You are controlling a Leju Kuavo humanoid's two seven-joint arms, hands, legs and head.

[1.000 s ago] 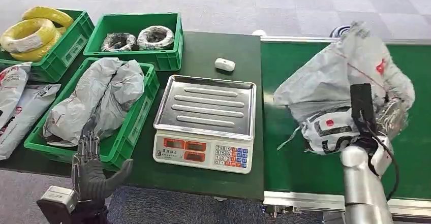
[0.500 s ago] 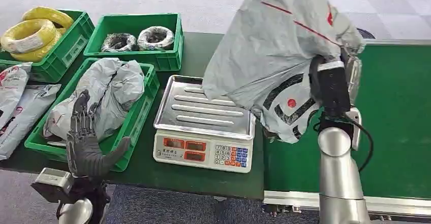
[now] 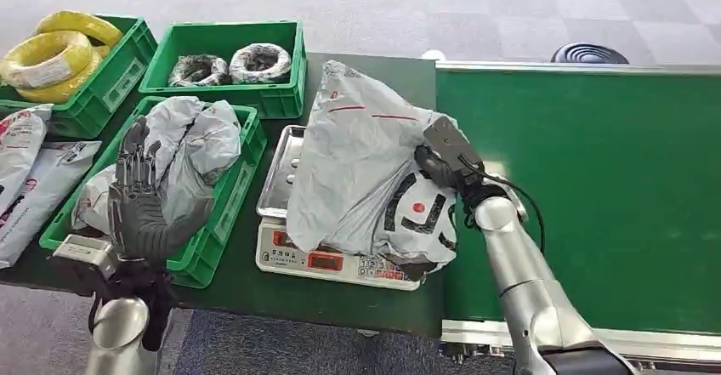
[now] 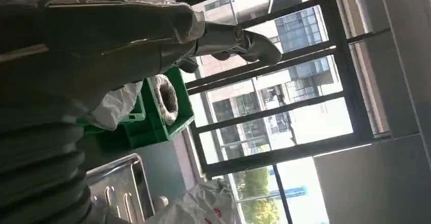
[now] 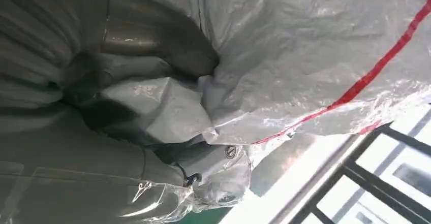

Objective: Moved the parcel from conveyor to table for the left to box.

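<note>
Green conveyor (image 3: 595, 179) lies bare; the grey parcel (image 3: 366, 171) is draped over the scale (image 3: 340, 260) on the table (image 3: 255, 286), gripped at its conveyor-side edge by the right hand (image 3: 435, 164). The left hand (image 3: 140, 213), fingers spread and holding nothing, hovers over the near bin (image 3: 223, 213), just beside the parcel.

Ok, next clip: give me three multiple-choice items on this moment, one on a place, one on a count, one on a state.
1. Where does the grey parcel lie?
A. on the scale
B. on the conveyor
C. in a green crate

2. How many green crates are on the table?
A. one
B. three
C. five

3. What is the left hand doing?
A. holding a yellow coil
B. pressing the scale keys
C. holding nothing, fingers apart

Answers: 1 A, the parcel covers the scale tray, with the right hand gripping it. 2 B, three crates show left of the scale. 3 C, it is raised over a crate with nothing in it.
</note>
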